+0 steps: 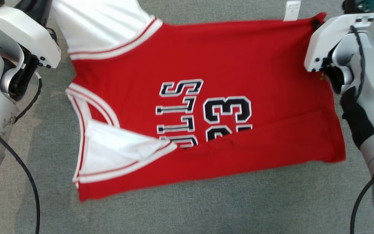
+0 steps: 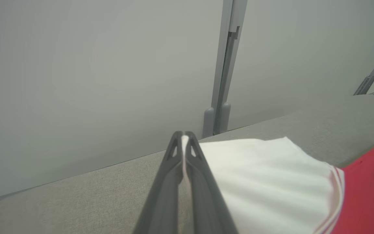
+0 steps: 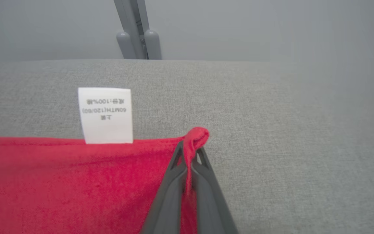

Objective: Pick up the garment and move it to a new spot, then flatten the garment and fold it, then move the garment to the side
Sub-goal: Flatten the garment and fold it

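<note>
The garment (image 1: 206,107) is a red jersey with white-trimmed armholes, black-and-white letters and the number 23, spread across the grey cloth surface with its near edge folded over. My left gripper (image 2: 184,138) is shut on the jersey's white shoulder part (image 2: 271,182), a strip of white cloth pinched between its fingertips. At the far right, my right gripper (image 3: 189,149) is shut on the jersey's red hem corner (image 3: 197,135), which bunches up past the fingertips. In the head view both white forearms flank the jersey, and a dark fingertip (image 1: 315,22) touches the red corner.
A white care label (image 3: 105,115) sticks out from the jersey's far edge (image 1: 292,10). The grey cloth surface (image 1: 206,211) extends around the jersey. Behind it stand a pale wall and a grey post (image 2: 222,81). Black cables (image 1: 28,175) hang by both arms.
</note>
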Robot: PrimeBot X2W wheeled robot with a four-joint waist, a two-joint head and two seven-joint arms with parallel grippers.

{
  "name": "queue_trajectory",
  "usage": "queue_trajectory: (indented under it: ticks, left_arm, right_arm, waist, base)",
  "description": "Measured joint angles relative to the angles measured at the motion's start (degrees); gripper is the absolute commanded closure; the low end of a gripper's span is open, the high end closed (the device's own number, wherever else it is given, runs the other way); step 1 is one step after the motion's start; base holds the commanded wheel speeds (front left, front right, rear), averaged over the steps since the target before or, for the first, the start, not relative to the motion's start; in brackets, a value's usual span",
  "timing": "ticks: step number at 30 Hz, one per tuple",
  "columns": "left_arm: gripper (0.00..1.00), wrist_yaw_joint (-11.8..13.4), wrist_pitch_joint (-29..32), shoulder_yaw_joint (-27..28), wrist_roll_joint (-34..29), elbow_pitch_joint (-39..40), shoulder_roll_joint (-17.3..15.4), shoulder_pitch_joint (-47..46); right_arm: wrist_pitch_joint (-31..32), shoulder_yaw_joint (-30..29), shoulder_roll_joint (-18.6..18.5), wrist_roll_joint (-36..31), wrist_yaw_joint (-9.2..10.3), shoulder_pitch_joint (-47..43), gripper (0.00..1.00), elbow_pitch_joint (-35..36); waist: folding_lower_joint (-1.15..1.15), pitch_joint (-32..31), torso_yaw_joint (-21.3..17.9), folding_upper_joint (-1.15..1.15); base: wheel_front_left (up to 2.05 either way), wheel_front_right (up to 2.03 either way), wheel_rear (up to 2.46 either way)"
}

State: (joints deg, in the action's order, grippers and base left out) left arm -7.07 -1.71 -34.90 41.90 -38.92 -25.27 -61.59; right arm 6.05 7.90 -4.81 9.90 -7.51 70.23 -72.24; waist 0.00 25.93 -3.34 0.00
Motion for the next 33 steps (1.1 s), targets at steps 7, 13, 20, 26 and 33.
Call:
queue_trajectory:
  ticks: [7, 13, 20, 26, 33]
  left_arm:
    - [1.0, -0.2, -6.16, -0.15, 0.09, -0.1, -0.23, -0.65]
    - [1.0, -0.29, -8.98, -0.71, 2.7, 3.2, -1.05, 6.23]
    - [1.0, 0.4, -11.29, 0.58, 5.9, 9.87, -2.37, 17.36]
    - [1.0, 3.87, -11.65, 0.71, 8.22, 19.25, -3.01, 28.31]
    - [1.0, 8.54, -9.07, 0.68, 10.91, 28.94, -4.45, 36.69]
  right_arm:
    - [-9.0, -1.13, -0.76, -2.04, 0.0, 0.77, 1.0, 0.33]
    - [-14.37, 1.55, 0.05, -0.85, 0.01, -3.24, 1.0, 0.55]
    - [-18.27, 6.62, -1.68, 1.55, 0.01, -10.05, 1.0, 2.22]
    - [-19.71, 11.26, -5.81, 5.88, 0.01, -17.13, 1.0, 5.87]
    - [-20.07, 15.47, -9.99, 11.11, 0.0, -23.14, 1.0, 10.77]
  waist:
    - [0.0, -0.43, -0.19, 0.0]
    - [0.0, -1.87, -0.18, 0.0]
    - [0.0, -4.62, 0.68, 0.0]
    - [0.0, -7.74, 2.21, 0.0]
    - [0.0, -10.29, 3.72, 0.0]
  base:
    - [0.0, 0.0, 0.0]
    - [0.0, 0.0, 0.0]
    - [0.0, 0.0, 0.0]
    - [0.0, 0.0, 0.0]
    - [0.0, 0.0, 0.0]
